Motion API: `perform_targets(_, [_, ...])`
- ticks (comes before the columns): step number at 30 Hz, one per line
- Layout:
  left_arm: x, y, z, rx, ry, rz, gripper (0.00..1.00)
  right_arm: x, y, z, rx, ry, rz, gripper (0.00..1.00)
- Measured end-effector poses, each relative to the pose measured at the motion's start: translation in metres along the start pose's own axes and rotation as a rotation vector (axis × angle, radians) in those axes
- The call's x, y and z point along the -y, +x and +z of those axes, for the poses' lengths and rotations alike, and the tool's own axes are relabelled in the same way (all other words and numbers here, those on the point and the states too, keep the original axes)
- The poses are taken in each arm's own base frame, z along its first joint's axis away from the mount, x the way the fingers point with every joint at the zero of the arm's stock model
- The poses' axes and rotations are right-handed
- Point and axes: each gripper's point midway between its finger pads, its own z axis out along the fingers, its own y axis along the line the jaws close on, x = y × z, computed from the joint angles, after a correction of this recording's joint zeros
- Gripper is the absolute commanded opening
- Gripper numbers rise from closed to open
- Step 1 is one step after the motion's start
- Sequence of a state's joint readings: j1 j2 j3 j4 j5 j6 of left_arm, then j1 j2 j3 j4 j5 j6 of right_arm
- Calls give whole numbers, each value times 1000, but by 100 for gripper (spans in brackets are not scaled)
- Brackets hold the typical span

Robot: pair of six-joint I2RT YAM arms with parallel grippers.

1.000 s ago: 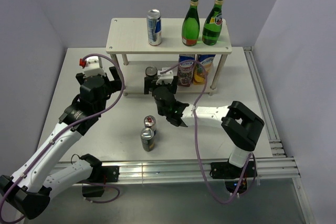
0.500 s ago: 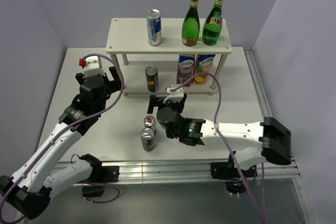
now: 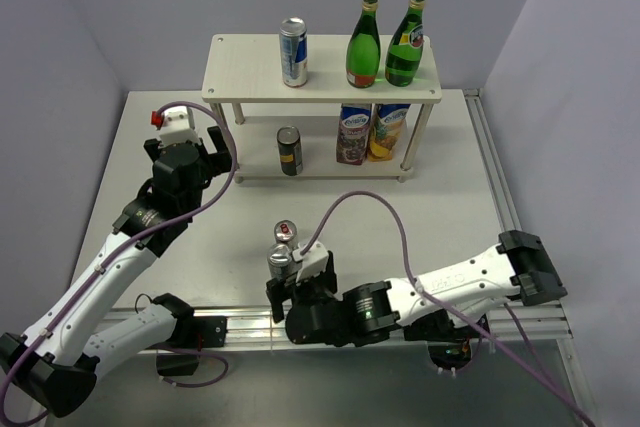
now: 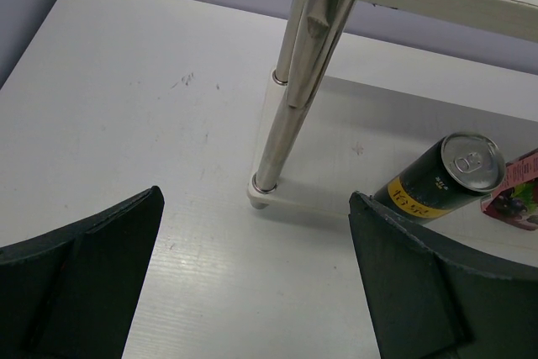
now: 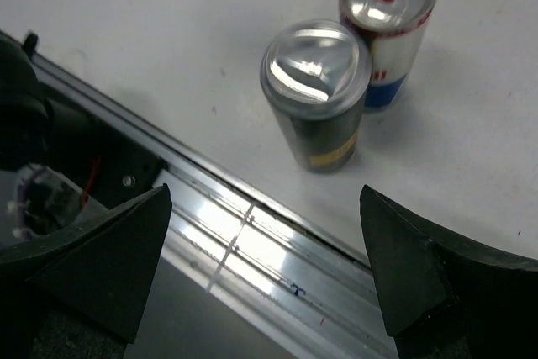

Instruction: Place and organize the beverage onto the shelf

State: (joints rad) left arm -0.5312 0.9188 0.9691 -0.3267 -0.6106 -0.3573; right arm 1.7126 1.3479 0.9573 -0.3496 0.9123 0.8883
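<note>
The shelf (image 3: 240, 59) stands at the back. Its top board carries a blue-silver can (image 3: 293, 51) and two green bottles (image 3: 363, 42) (image 3: 405, 40). A dark can (image 3: 289, 150) stands on the lower board, also seen in the left wrist view (image 4: 441, 178). Two cans stand on the table: a red-blue one (image 3: 285, 234) (image 5: 388, 27) and a dark one (image 3: 279, 264) (image 5: 319, 94). My right gripper (image 3: 285, 292) (image 5: 265, 208) is open over the front rail, just short of the dark can. My left gripper (image 3: 185, 147) (image 4: 254, 216) is open and empty by the shelf's left leg (image 4: 290, 98).
Two juice cartons (image 3: 352, 133) (image 3: 386, 131) stand on the lower board, right of the dark can. A metal rail (image 5: 252, 233) runs along the table's near edge under my right gripper. A purple cable (image 3: 385, 212) loops above the table from the right wrist.
My right arm has pulled back from the shelf's lower board, leaving the dark can there, and swung down to the near edge beside the two table cans. The left arm has not moved.
</note>
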Motion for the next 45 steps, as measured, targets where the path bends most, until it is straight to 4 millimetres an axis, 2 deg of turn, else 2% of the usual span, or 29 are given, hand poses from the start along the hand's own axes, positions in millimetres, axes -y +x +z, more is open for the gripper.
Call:
perform_targets(3, [0,0,1,-1,-1,1,99,-5,27,4,-58,6,-32,100])
perform_targets(8, [0,0,1,-1,-1,1,99,-5,55,17,-100,52,-77,100])
perform_targets(13, [0,1,0,-2,0,1,99,-8,64,34,-95,106,-101,100])
perform_targets(19, [0,0,1,-2,0,0,99,14,72,68,-80,206,-120,100])
perform_targets(25, [0,0,1,-3,4,-1,99,30,69,86,-39,275,-138,97])
perform_targets(28, [0,0,1,-3,4,-1,99,30,67,89,-19,282,-139,81])
perform_targets(29, [0,0,1,-3,5,-1,99,30,65,89,-9,283,-136,69])
perform_targets(32, [0,0,1,-4,5,-1,99,28,62,91,10,280,-127,53])
perform_targets(34, [0,0,1,-4,7,-2,99,26,62,92,14,277,-122,50])
perform_targets(37, [1,1,1,-6,10,-1,99,25,62,92,14,274,-123,40])
perform_targets(40, [1,1,1,-6,10,-2,99,25,62,92,14,273,-125,27])
perform_targets(41, [1,1,1,-6,10,-2,99,25,62,92,14,273,-125,19])
perform_targets(43, [1,1,1,-6,10,-1,99,25,62,92,14,273,-126,12])
perform_targets(44, [1,1,1,-6,10,-2,99,25,62,91,14,273,-128,4])
perform_targets(45, [1,1,1,-6,10,-2,99,25,63,90,14,272,-135,2])
